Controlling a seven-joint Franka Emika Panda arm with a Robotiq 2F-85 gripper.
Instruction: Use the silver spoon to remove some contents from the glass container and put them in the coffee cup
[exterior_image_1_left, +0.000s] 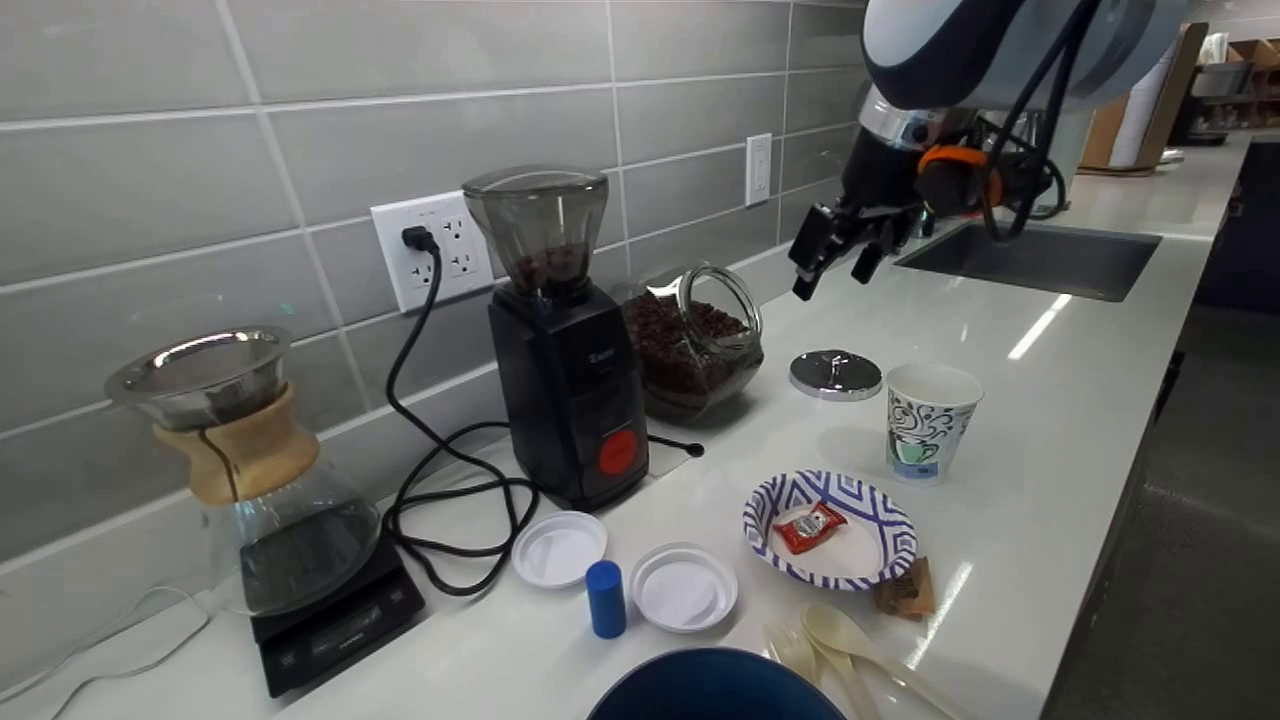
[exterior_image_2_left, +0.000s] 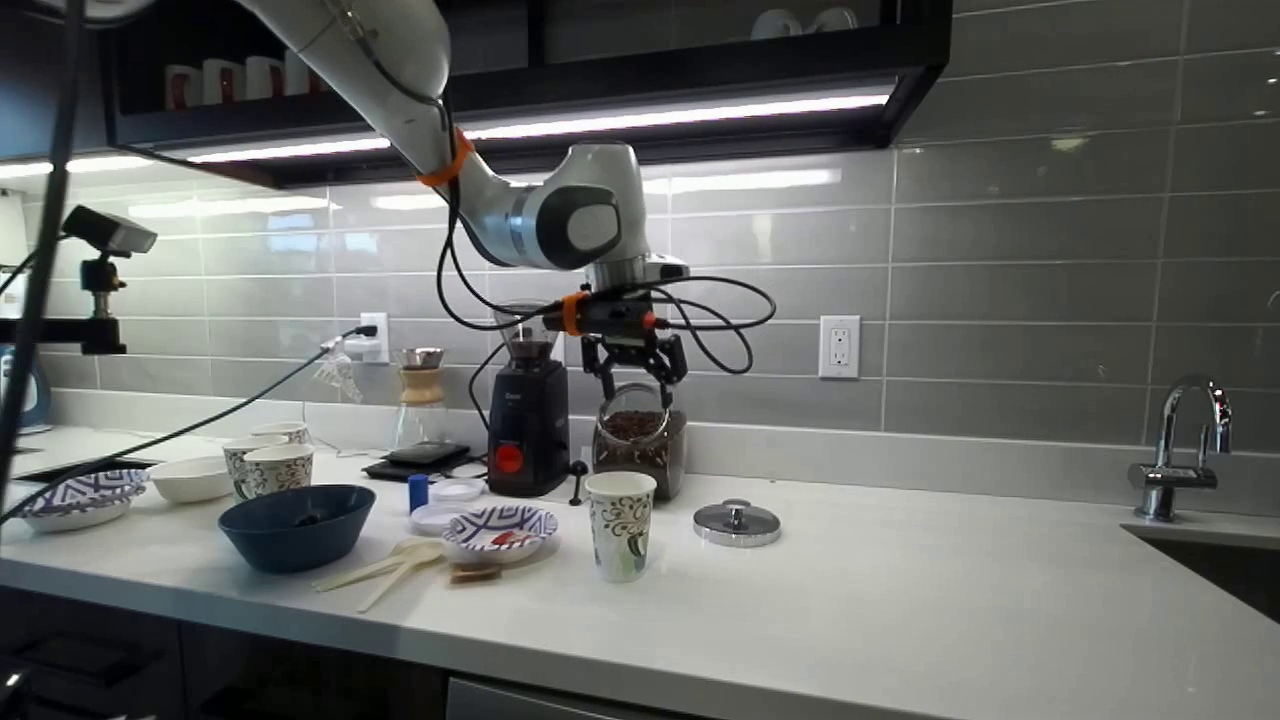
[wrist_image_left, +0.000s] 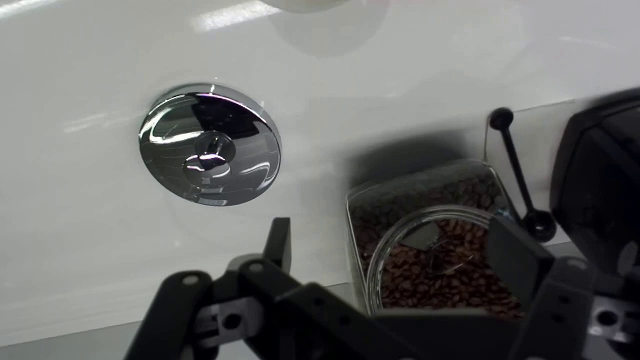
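Note:
The glass container (exterior_image_1_left: 690, 375) is a clear jar of dark brown beans with its round mouth slanted; it also shows in the wrist view (wrist_image_left: 425, 195). A flat grey piece with a thin bright curve (wrist_image_left: 422, 236) lies among the beans; it may be the silver spoon, but I cannot tell. The coffee cup (exterior_image_1_left: 928, 435), white with a patterned side, stands upright on the counter in both exterior views (exterior_image_2_left: 620, 525). My gripper (wrist_image_left: 400, 249) is open and empty, pointing down. It is above the jar's mouth in an exterior view (exterior_image_2_left: 637, 397).
A shiny lid (wrist_image_left: 210, 145) lies beside the jar. The black grinder (exterior_image_1_left: 570, 400) and a thin black scoop (wrist_image_left: 515, 160) stand on its other side. A patterned plate (exterior_image_1_left: 885, 545) with a red packet, a blue bowl (exterior_image_2_left: 297, 530) and pale cutlery (exterior_image_2_left: 400, 565) lie farther along.

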